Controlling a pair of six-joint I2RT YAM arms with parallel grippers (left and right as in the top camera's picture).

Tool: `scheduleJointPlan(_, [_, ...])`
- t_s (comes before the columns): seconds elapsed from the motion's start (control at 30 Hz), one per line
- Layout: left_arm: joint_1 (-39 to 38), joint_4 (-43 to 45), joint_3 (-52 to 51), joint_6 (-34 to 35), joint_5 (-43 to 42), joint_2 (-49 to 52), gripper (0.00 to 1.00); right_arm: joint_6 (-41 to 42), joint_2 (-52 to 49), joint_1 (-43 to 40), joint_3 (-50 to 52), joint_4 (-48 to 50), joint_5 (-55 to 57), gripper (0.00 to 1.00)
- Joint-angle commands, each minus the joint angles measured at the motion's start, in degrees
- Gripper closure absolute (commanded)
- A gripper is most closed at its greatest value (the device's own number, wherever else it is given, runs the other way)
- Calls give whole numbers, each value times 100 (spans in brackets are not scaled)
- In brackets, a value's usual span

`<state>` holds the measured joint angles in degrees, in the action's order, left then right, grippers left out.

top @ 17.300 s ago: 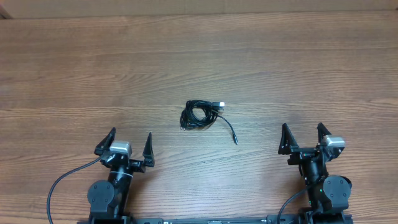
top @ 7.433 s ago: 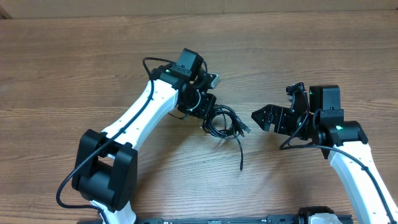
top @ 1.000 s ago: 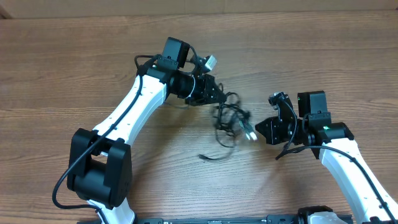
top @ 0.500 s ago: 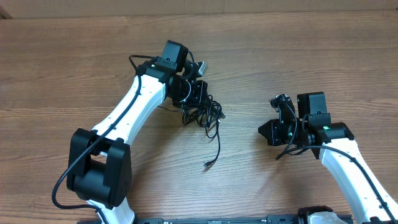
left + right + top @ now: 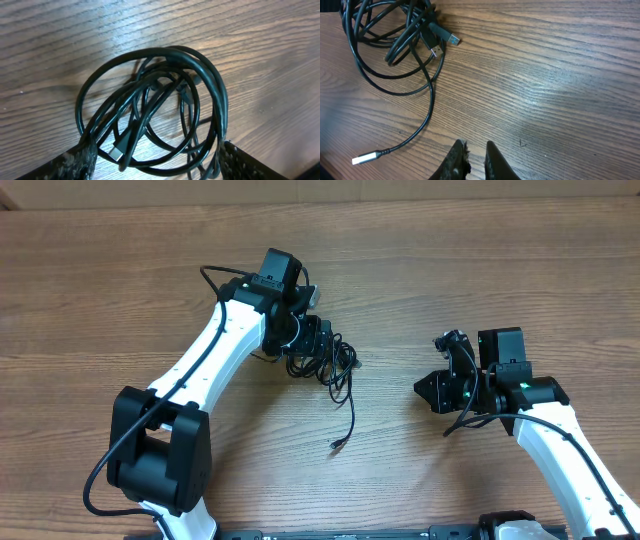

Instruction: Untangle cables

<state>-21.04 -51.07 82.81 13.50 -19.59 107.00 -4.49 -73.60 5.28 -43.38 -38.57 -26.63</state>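
Note:
The cables (image 5: 325, 362) are one tangle of thin black loops lying on the wooden table (image 5: 480, 270), with a tail running down to a small plug (image 5: 338, 445). My left gripper (image 5: 306, 346) stands over the tangle, open. In the left wrist view the loops (image 5: 219, 97) lie between its wide-apart fingers (image 5: 75, 161), with a small flat plug (image 5: 118, 150) among them. My right gripper (image 5: 420, 388) sits to the right, apart from the cables. Its tips (image 5: 476, 159) are almost together with nothing between them. In its view, the loops (image 5: 431, 95), a USB plug (image 5: 451, 38) and a silvery tail end (image 5: 365, 159) lie ahead.
Thicker black wires run along both white arms (image 5: 215, 350) (image 5: 560, 445). A pale wall edge (image 5: 320, 190) bounds the table's far side. Bare wood surrounds the tangle on all sides.
A second ago the tangle hung stretched between both grippers. It has since swung left and settled on the table. My left jaws have begun to close.

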Motion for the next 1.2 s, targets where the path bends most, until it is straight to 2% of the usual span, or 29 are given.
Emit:
scheduleJointPlan(0.0, [-162, 46, 39, -184, 175, -13, 24, 15, -4, -13, 24, 35, -42, 89])
scheduleJointPlan(0.4, [-750, 369, 26, -448, 192, 74, 29, 15, -4, -13, 24, 33, -42, 89])
scheduleJointPlan(0.6, [-981, 439, 13, -450, 968, 199, 31, 15, -4, -13, 24, 31, -44, 89])
scheduleJointPlan(0.77, [-1093, 442, 11, -446, 1008, 485, 34, 15, -4, -13, 24, 31, -44, 89])
scheduleJointPlan(1.07, [-1329, 501, 13, -428, 905, 942, 60, 15, -4, -13, 24, 33, -44, 89])
scheduleJointPlan(1.17, [-1346, 527, 20, -428, 905, 944, 76, 15, -4, -13, 24, 33, -42, 89])
